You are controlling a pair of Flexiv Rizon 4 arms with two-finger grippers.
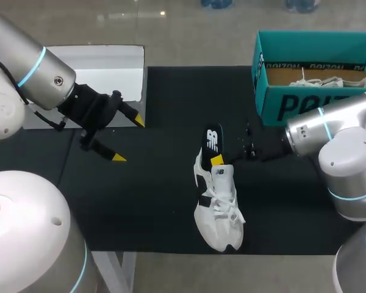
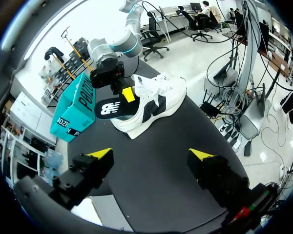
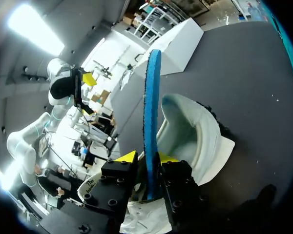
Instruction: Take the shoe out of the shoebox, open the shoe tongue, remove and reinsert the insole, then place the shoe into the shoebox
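A white shoe (image 1: 216,207) with black side panels lies on the black mat, toe towards the front edge. Its black insole (image 1: 213,141) sticks out of the heel opening, half pulled out. My right gripper (image 1: 218,160) is at the heel. In the right wrist view the insole's blue edge (image 3: 151,107) stands upright between the yellow tips (image 3: 147,157), against one finger, with a thin dark gap to the other. The shoe's collar (image 3: 195,136) opens just beyond. My left gripper (image 1: 128,139) hangs wide open and empty over the mat's left part (image 2: 150,154), facing the shoe (image 2: 156,102).
The teal shoebox (image 1: 317,79) stands open at the back right with another white shoe (image 1: 329,80) inside. A white box lid (image 1: 104,73) lies at the back left, behind my left gripper. Black mat stretches bare between my left gripper and the shoe.
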